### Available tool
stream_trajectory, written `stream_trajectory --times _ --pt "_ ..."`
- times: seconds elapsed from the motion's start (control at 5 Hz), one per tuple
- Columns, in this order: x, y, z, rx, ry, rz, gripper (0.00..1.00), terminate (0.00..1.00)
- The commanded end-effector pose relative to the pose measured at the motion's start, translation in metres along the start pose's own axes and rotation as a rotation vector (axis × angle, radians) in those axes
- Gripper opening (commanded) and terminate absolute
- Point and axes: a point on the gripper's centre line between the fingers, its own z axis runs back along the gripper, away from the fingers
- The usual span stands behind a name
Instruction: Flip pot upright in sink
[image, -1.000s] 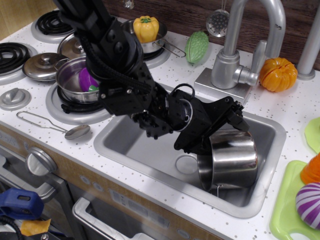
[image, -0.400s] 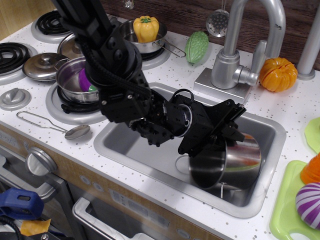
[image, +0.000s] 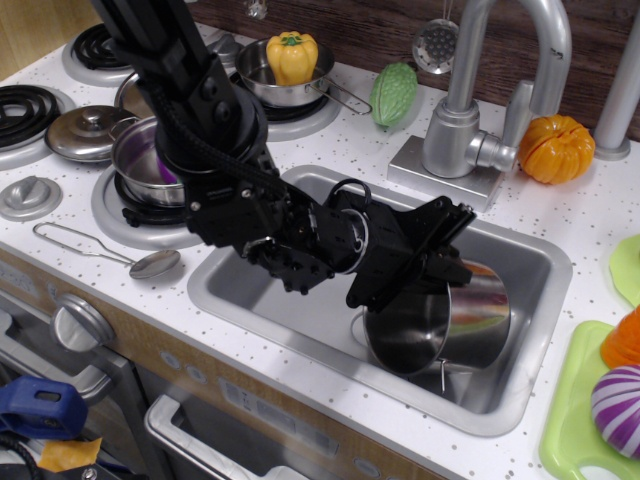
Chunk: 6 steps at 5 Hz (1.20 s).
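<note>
Clamped on the far rim of the pot in the right half of the sink, gripper above, pot's axis leaning, mouth up-right, nearly upright

Bright even light, sharp focus, glare on pot.

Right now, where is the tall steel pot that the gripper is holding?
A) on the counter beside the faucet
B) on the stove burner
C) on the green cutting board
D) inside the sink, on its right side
D: the pot sits tilted inside the sink at its right side, with the gripper clamped on its rim.
</note>
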Motion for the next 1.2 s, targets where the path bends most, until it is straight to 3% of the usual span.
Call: stream_trajectory --times 0.0,0.2,0.6,0.8,1.0 --pt "0.008 -0.025 0.011 0.202 0.042 -0.119 0.00 0.00" --pt "0.009 -0.028 0.013 0.310 0.065 -0.162 0.00 0.00" --pt "0.007 -0.022 0.008 0.564 0.013 -0.346 0.00 0.00" --pt "0.006 -0.008 0.006 0.599 -0.014 -0.433 1.00 0.00" --pt "0.006 -0.008 0.006 0.599 -0.014 -0.433 1.00 0.00"
